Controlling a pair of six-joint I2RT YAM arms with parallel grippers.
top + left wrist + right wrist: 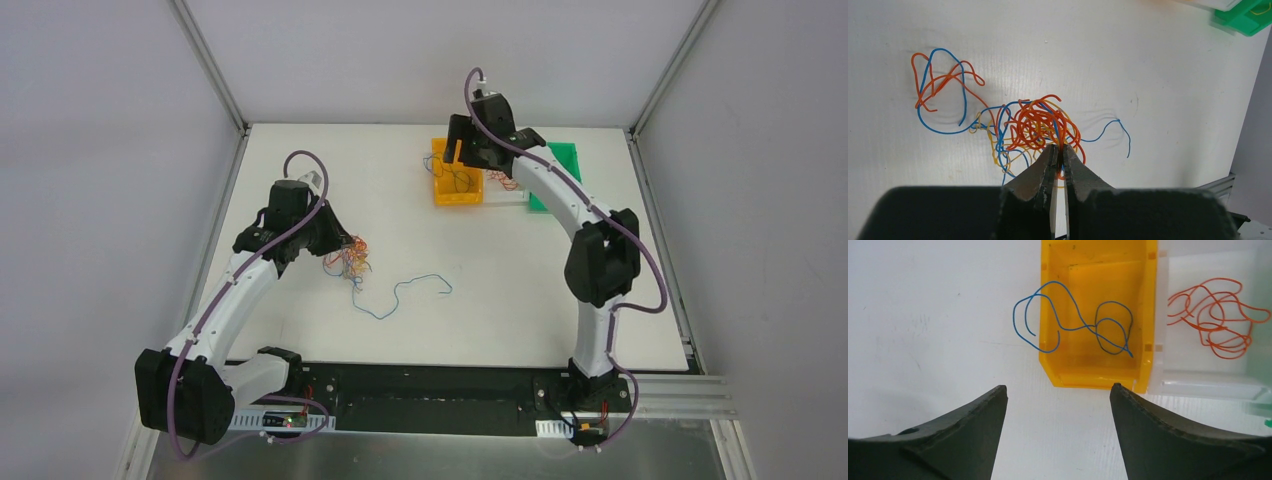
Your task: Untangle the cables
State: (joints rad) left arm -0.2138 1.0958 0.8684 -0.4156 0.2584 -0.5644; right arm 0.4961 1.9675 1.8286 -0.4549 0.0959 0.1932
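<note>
A small clump of thin orange, blue and yellow cables (pixel 1035 127) hangs from my left gripper above the white table; it also shows in the top view (pixel 348 258). My left gripper (pixel 1060 148) is shut on strands at the clump's near edge, and it shows in the top view (pixel 340 243) too. A loose blue cable (pixel 415 292) trails right of the clump. My right gripper (pixel 1058 390) is open and empty, just short of a yellow bin (pixel 1143 310) that holds a blue cable (pixel 1073 322), part of which hangs over the bin's left wall. Orange cables (pixel 1220 315) lie in a clear bin.
The yellow bin (pixel 440 192), the clear bin (pixel 505 190) and a green bin (pixel 562 160) stand in a row at the table's back right. The right arm reaches over them. A metal rail runs along the near edge.
</note>
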